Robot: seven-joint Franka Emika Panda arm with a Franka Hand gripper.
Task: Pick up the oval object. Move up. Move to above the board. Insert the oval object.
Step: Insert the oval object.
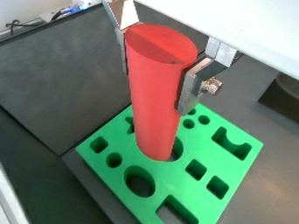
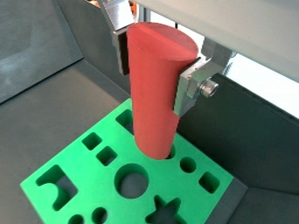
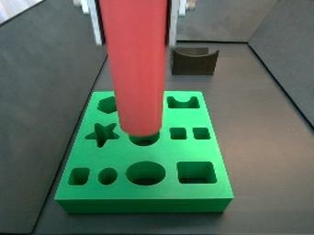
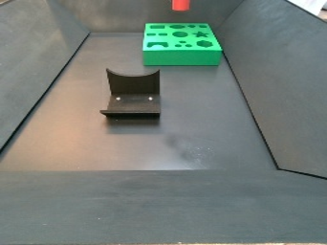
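Red oval object (image 1: 156, 92) clamped in gripper (image 1: 156, 54), tip above the board (image 1: 222, 171)

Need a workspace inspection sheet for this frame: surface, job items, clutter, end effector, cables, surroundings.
Surface: dark grey floor, bare around the parts.
Job's things: oval object, red, upright, lower end in the air above the board.
Clutter: nothing seen.
Grippers: end effector above the board, fingers shut on the oval object's upper part.
Cables: a black one in the background.
Surroundings: fixture on the floor, apart from the board; dark walls.
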